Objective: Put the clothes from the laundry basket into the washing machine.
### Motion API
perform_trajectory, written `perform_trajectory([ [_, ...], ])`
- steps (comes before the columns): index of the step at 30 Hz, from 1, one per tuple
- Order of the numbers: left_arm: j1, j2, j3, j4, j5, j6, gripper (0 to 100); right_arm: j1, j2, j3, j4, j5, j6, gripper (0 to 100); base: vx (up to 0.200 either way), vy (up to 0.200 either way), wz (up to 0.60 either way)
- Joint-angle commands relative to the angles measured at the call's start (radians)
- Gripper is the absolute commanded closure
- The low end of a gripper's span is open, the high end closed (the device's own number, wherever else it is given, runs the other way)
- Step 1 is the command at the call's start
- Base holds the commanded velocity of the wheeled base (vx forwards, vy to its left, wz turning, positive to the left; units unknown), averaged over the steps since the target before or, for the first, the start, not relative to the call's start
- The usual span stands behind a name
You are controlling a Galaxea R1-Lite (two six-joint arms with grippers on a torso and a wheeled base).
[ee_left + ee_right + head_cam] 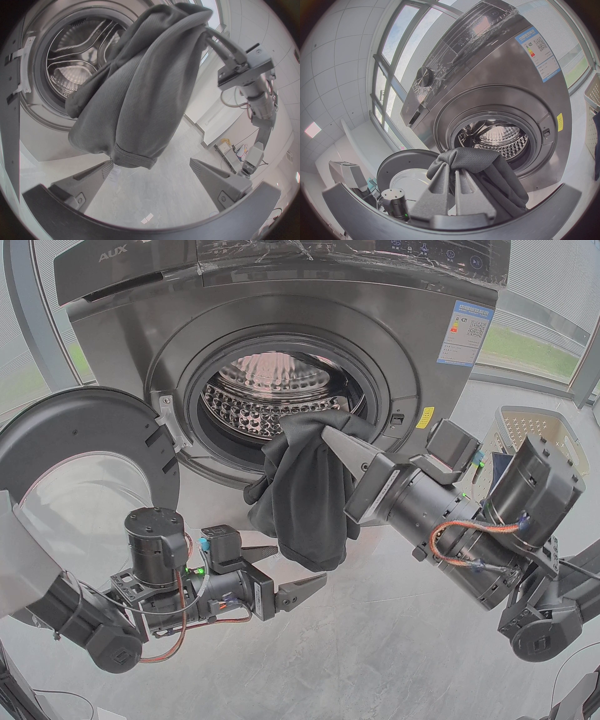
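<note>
A laundry corner in a bright, lab-like room: a front-loading washing machine (125, 334) stands on a smooth grey floor (375, 646), a laundry basket (539, 422) beside it, with tall windows (393, 40) and white panelled walls (331, 62) around.

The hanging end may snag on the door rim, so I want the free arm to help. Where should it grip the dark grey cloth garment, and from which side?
Grip the dark grey cloth garment at its banded bottom hem, coming from the left. The right gripper pinches its top at the drum mouth, so the hem hangs free, just in front of the open left gripper.
</note>
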Motion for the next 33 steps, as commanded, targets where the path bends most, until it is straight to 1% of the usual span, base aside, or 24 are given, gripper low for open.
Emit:
perform_trajectory([
  [1,0.003,0.088,-0.039,-0.020,0.012,-0.002,0,0.007,-0.009,0.002,0.000,0.000,0.000,100,0.000,0.000,0.00],
  [3,0.003,0.103,-0.054,-0.026,0.019,-0.002,0,0.009,-0.009,0.002,-0.002,0.000,0.002,100,0.000,0.000,0.00],
  [9,-0.002,0.139,-0.091,-0.089,0.048,-0.003,0,0.013,-0.011,0.005,-0.002,0.000,0.002,100,0.000,0.000,0.00],
  [10,-0.003,0.145,-0.101,-0.101,0.061,-0.003,0,0.013,-0.011,0.005,-0.002,0.000,0.002,100,0.000,0.000,0.00],
  [17,-0.003,0.146,-0.111,-0.118,0.068,-0.006,0,0.013,-0.011,0.011,-0.003,0.000,0.003,100,0.000,0.000,0.00],
  [18,-0.003,0.145,-0.109,-0.127,0.070,-0.006,100,0.013,-0.009,0.014,-0.014,0.000,0.002,100,0.000,0.000,0.00],
  [21,-0.005,0.132,-0.106,-0.133,0.088,-0.009,100,0.012,-0.009,0.023,-0.020,0.000,0.002,100,0.000,0.000,0.00],
  [25,-0.017,0.111,-0.091,-0.139,0.093,-0.011,100,0.007,-0.011,0.026,-0.020,0.000,0.002,100,0.000,0.000,0.00],
  [30,-0.057,0.030,-0.026,-0.139,0.098,-0.012,100,-0.006,-0.011,0.034,-0.020,0.001,0.002,100,0.000,0.000,0.00],
  [33,-0.081,-0.041,0.027,-0.138,0.098,-0.011,100,-0.014,-0.009,0.052,-0.020,0.012,0.000,100,0.000,0.000,0.00],
])
